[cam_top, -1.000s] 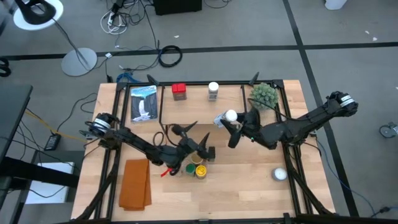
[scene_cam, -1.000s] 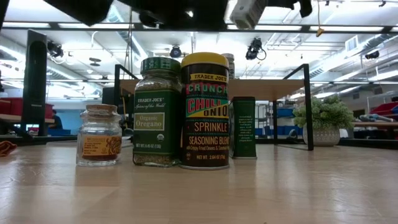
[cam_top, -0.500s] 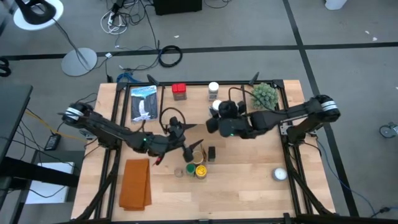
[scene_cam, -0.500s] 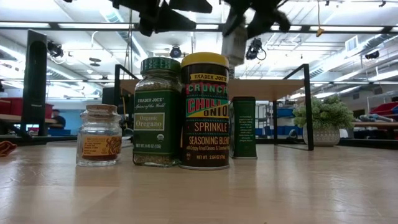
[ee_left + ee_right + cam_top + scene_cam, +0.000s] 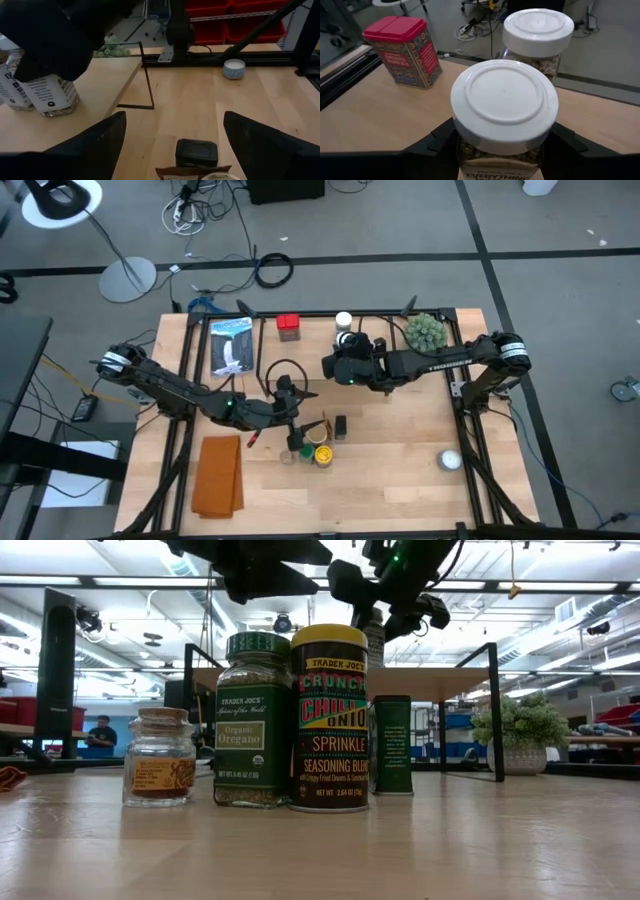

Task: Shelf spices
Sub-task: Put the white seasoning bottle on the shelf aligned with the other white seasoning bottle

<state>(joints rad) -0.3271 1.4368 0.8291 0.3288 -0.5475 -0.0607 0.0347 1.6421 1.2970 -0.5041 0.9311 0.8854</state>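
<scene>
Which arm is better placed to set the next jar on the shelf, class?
The right: its end effector already grips a white-lidded jar over the shelf. The left end effector is open, above the dark box.

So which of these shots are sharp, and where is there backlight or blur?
Low view: the spice jars are crisp, but bright ceiling lights leave both arms overhead as dark silhouettes. Left wrist view: the left gripper has soft, dark fingers and a blurred black mass fills the upper corner. Right wrist view: the white lid in the right gripper is evenly lit, with the near label soft.
</scene>
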